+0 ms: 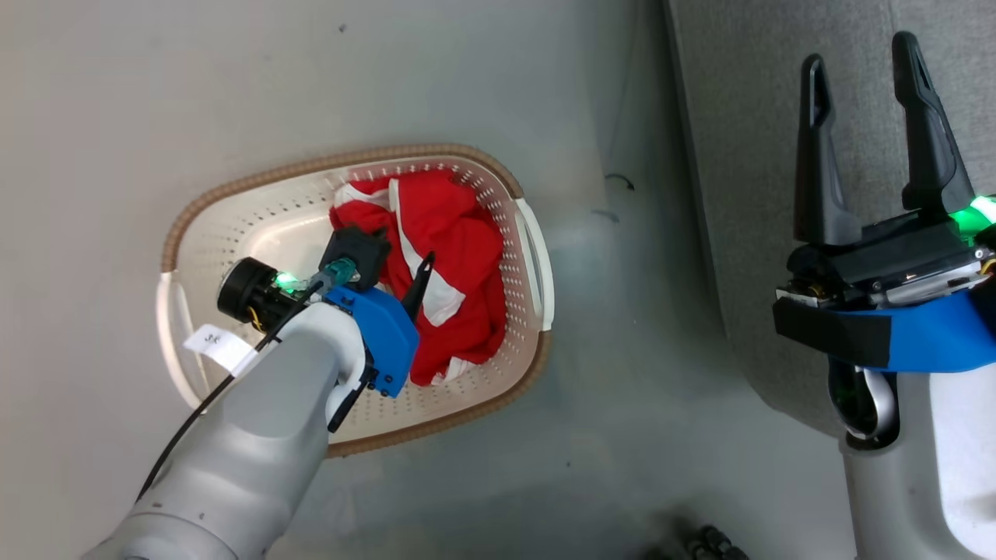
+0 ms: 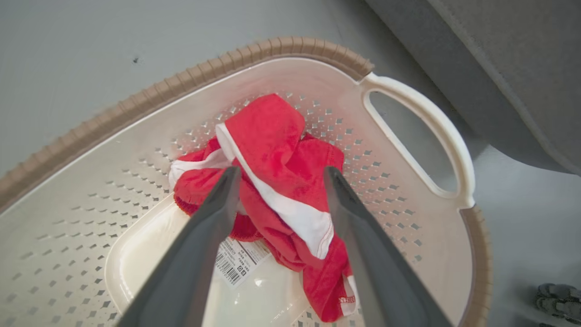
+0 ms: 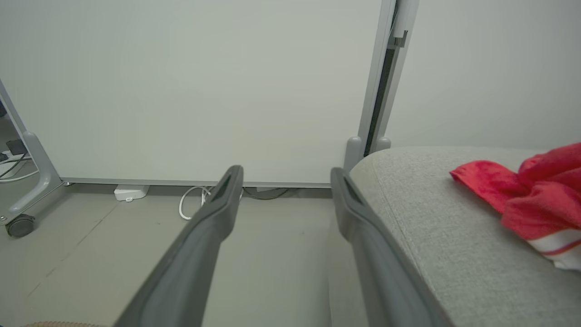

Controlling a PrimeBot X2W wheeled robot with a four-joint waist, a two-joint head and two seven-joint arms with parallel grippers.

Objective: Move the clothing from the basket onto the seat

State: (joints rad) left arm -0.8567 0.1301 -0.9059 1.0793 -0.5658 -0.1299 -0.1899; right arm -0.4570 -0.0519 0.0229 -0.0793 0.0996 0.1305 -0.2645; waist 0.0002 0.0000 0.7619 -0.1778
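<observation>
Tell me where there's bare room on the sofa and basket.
Sofa: bare cushion between its edge and the red garment. Basket: bare floor beside the label sticker; crowded by the handle, where clothing piles under the left gripper.

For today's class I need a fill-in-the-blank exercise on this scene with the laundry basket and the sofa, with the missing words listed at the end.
1. The bright red garment with white stripes lies in the cream-white perforated plastic basket, whose woven-look rim is ____.
2. The left gripper hangs above that garment with its jaws ____.
3. Another red garment lies on the large rounded upholstered sofa, whose fabric is ____.

Missing words: brown; open; grey.
</observation>
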